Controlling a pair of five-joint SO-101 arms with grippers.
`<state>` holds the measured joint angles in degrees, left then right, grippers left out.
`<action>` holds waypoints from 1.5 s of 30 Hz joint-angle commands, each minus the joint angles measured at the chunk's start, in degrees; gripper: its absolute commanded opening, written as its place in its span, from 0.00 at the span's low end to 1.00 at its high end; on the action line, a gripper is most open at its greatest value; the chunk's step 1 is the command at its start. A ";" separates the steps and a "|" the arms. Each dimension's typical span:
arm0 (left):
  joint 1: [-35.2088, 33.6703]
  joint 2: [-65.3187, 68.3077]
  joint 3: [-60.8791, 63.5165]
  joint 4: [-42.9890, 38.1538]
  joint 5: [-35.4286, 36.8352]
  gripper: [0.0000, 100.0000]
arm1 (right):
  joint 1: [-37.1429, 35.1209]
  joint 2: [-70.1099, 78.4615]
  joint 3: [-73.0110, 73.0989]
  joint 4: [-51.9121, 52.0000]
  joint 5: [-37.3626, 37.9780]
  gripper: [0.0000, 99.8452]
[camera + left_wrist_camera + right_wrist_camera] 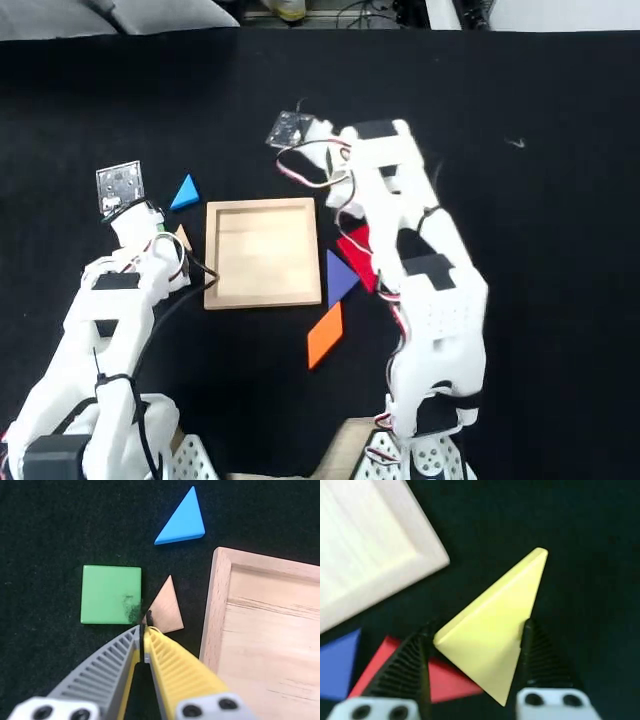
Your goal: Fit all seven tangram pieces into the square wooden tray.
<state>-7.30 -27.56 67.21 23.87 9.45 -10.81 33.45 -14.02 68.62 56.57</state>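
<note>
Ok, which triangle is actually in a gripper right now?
The yellow triangle, held in the right gripper; the light-blue triangle and wooden triangle lie on the table.

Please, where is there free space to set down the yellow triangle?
The wooden tray is bare inside. The black cloth is free beyond the tray's far edge and at far right. Crowded: right of the tray, with red triangle, dark blue triangle, orange parallelogram; left of it, with green square, tan triangle, light blue triangle.

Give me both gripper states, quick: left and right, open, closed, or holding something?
Left gripper: closed, nothing between its fingers.
Right gripper: closed on the yellow triangle.
</note>
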 commanded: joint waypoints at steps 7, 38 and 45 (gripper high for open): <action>0.48 -0.09 -2.07 -0.97 0.26 0.03 | 3.78 -10.95 -2.07 2.37 -5.54 0.02; 0.66 -0.09 -2.07 -0.97 0.26 0.03 | 0.44 -11.82 20.53 -15.12 -2.20 0.23; 0.66 -0.09 -2.07 -0.97 0.26 0.03 | 0.09 -17.01 15.96 -10.90 -2.55 0.26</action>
<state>-7.21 -27.56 67.21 23.87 9.45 -9.85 21.67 6.81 57.98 54.02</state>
